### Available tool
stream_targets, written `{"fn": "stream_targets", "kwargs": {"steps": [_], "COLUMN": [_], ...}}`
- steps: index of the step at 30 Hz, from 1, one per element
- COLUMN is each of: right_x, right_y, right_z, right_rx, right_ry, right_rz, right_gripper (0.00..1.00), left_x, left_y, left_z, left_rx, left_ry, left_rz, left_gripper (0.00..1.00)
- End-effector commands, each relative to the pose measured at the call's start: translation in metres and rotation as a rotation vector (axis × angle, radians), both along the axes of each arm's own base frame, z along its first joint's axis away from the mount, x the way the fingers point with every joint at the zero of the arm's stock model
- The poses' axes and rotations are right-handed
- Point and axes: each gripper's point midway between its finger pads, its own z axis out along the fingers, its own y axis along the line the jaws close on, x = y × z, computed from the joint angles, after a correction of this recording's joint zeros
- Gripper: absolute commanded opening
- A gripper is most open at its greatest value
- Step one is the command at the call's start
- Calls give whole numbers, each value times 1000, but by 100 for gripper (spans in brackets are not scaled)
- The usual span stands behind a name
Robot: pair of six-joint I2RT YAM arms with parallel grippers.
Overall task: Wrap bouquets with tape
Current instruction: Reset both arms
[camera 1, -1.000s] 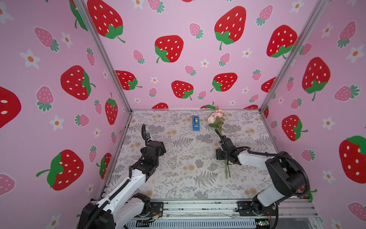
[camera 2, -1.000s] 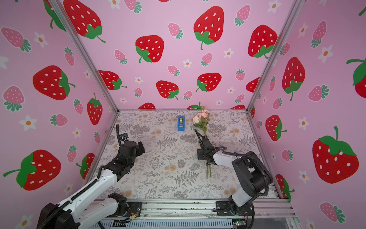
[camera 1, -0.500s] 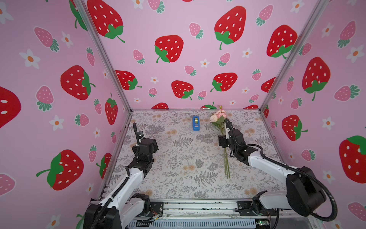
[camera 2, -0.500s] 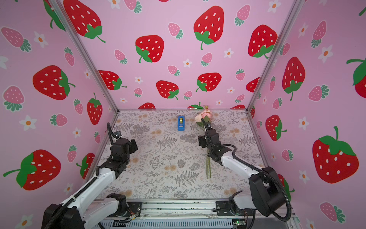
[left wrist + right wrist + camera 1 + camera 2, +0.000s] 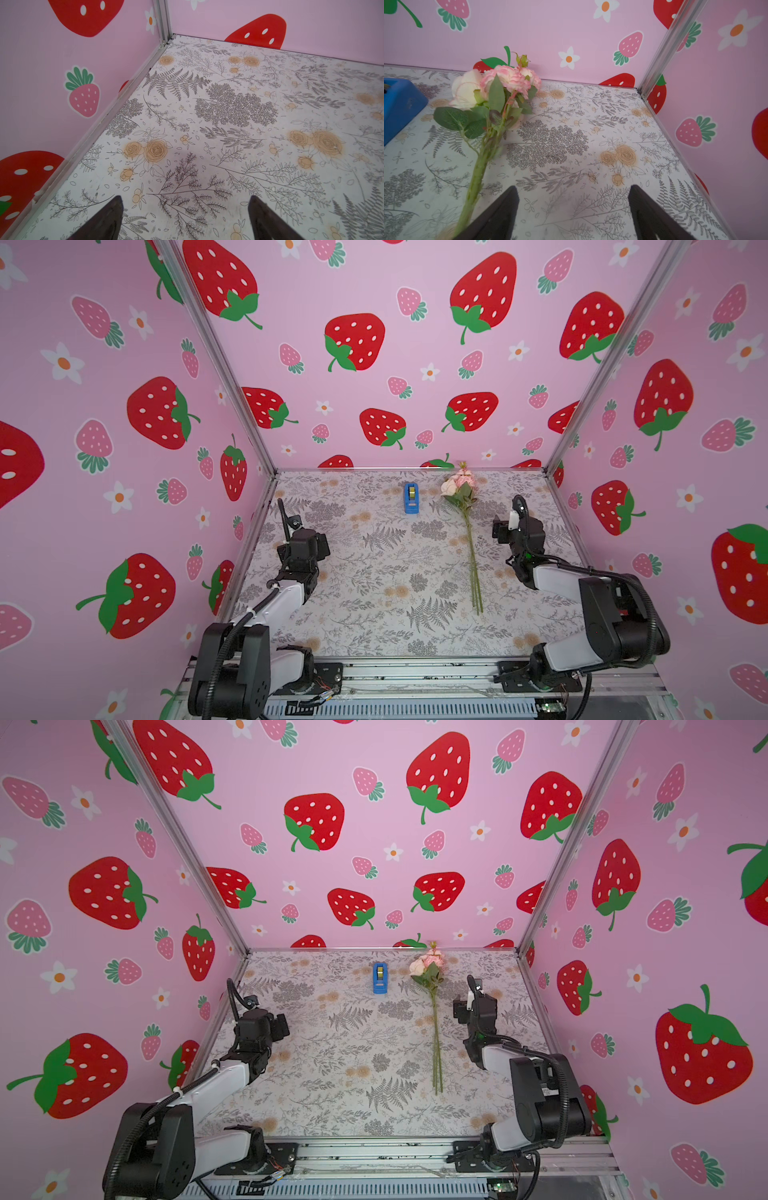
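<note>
The bouquets are one bunch of pink and cream flowers [image 5: 459, 487] with long green stems, lying flat right of centre in both top views [image 5: 434, 1019]. The tape [image 5: 411, 498] [image 5: 380, 978], a blue dispenser with a yellowish roll, sits just left of the blossoms near the back wall. My right gripper [image 5: 500, 531] [image 5: 460, 1011] hovers open to the right of the stems, touching nothing. Its wrist view shows the gripper [image 5: 573, 187] with bare table between the fingers, the bouquet [image 5: 492, 93] and the tape [image 5: 400, 101] off to one side. My left gripper [image 5: 320, 545] [image 5: 186, 197] is open near the left wall.
Pink strawberry-print walls [image 5: 374, 364] close in the left, back and right of the fern-printed table [image 5: 374, 572]. An aluminium rail [image 5: 415, 672] runs along the front edge where both arm bases stand. The left wrist view shows the table's back left corner post [image 5: 165, 20].
My right gripper has left the stems, swung out to the right of them and opened wider. My left gripper has drawn back a little toward the left wall.
</note>
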Motion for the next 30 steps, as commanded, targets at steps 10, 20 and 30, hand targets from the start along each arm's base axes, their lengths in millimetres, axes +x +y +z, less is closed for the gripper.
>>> {"fn": "stream_targets", "kwargs": {"steps": [10, 20, 30], "right_x": [-36, -36, -30], "right_y": [-25, -25, -28], "right_z": [13, -11, -19], "right_rx": [23, 19, 27], "right_ry": [-113, -158, -131], "right_rz": [-23, 16, 16], "right_gripper": [84, 86, 100], "left_x": [37, 49, 49], "left_y": [-19, -31, -34], "left_z": [3, -24, -24], "left_rx": [-15, -45, -28], "left_ry": [-153, -117, -108], "left_rz": [-177, -278, -279], "left_gripper": [95, 97, 99]}}
